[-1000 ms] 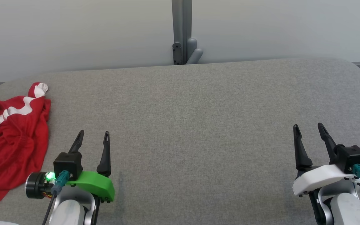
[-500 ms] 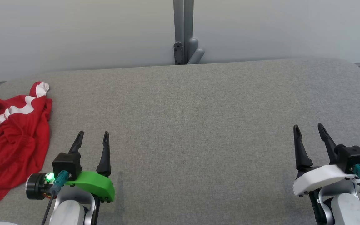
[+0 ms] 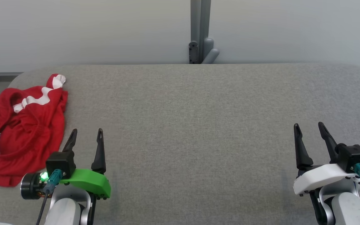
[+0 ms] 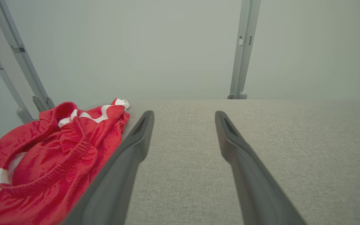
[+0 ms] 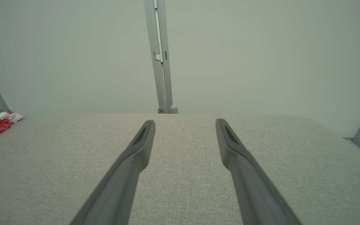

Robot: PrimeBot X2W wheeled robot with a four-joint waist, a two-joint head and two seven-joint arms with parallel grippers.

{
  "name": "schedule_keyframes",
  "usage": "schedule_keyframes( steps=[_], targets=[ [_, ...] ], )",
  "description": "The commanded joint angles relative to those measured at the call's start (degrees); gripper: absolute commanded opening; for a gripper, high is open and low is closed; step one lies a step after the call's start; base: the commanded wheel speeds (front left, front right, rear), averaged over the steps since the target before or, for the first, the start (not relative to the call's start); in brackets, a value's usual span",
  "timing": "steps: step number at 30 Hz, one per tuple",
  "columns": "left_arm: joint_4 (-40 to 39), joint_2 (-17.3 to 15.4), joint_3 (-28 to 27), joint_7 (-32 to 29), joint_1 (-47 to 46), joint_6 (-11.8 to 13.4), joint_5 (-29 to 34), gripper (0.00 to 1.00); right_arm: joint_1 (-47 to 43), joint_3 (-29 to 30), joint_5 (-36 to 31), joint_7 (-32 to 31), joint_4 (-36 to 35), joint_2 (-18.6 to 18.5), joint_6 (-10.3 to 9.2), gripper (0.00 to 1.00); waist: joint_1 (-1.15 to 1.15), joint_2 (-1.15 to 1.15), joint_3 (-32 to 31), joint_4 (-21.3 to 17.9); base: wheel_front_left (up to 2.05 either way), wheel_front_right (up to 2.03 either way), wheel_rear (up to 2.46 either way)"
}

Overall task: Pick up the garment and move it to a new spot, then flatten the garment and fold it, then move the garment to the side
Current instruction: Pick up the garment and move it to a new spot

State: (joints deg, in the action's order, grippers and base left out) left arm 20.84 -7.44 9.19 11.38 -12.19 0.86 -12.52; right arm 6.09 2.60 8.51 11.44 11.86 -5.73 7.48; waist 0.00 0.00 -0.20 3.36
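— Where are the red shorts (image 3: 27,134)?

— Crumpled in a heap at the bench's (image 3: 198,125) far left end, near the rounded back corner. They have white wavy trim, and the elastic waistband is bunched on top. One white-tipped corner points toward the back edge.

— Is anything holding them?

— No. The left tool (image 3: 87,131) sits just to their right with its two dark fingers spread and nothing between them. Its left finger is right beside the cloth's edge; I cannot tell whether it touches. In the left wrist view that finger overlaps the red fabric's hem.

— And the other arm?

— The right tool (image 3: 308,125) is well apart from the shorts, low over the bench's right end, fingers likewise parted and empty. In its wrist view the shorts are a small red and white patch at the far left.

— What about the surroundings?

— The bench has a grey woven cover with rounded corners. Behind it, a grey upright post (image 3: 200,31) stands against a pale wall (image 3: 73,31). The left tool has a green housing with a small green light lit; the right one's housing is white.
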Motion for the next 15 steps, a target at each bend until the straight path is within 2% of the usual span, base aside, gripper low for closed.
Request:
schedule_keyframes(
  steps=[1,9,15],
  targets=[
    [0.03,-0.67,-0.26,0.35,-0.60,0.34,-0.30,1.00,-0.30,-0.09,0.20,-0.17,-0.42,-0.12,0.02,1.00,0.00,0.00,0.14,2.64,0.00,0.00,0.00],
    [-0.21,-1.22,-1.22,1.11,-0.24,1.16,-1.15,1.00,0.70,-1.56,0.60,0.26,-1.74,0.18,0.01,1.00,0.00,0.00,0.45,11.92,0.00,0.00,0.00],
    [-0.30,-0.97,-2.10,1.80,0.63,1.73,-2.36,1.00,1.41,-3.24,1.41,0.72,-2.10,0.61,0.01,1.00,0.00,0.00,0.65,16.86,0.00,0.00,0.00]
  ],
)
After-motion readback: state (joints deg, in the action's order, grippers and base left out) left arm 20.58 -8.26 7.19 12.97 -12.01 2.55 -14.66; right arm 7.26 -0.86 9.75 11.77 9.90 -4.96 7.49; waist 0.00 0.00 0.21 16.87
